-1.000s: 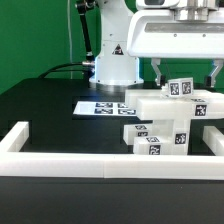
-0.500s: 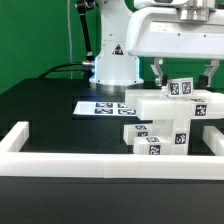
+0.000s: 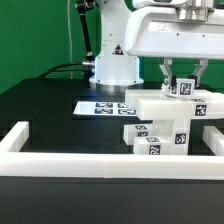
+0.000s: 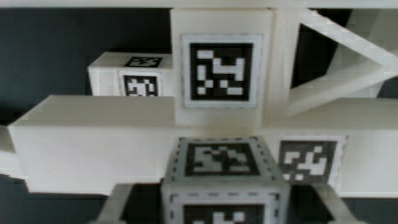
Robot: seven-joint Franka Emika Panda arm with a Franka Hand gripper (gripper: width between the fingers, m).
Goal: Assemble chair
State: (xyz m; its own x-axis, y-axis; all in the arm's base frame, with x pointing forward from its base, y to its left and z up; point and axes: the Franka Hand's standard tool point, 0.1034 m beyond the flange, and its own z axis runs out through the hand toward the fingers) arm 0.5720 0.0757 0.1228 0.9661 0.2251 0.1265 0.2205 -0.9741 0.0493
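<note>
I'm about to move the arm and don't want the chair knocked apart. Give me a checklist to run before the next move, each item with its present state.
1. Check that the claw is closed on the top tagged block: ok, one finger flanks it on each side.
2. Check that the block is upright: ok in the exterior view.
3. Check that the block is free of the slab beneath it: not yet.
4. Check that the lower tagged parts rest on the table: ok.
5. Check that all parts are inside the border rail: ok.
</note>
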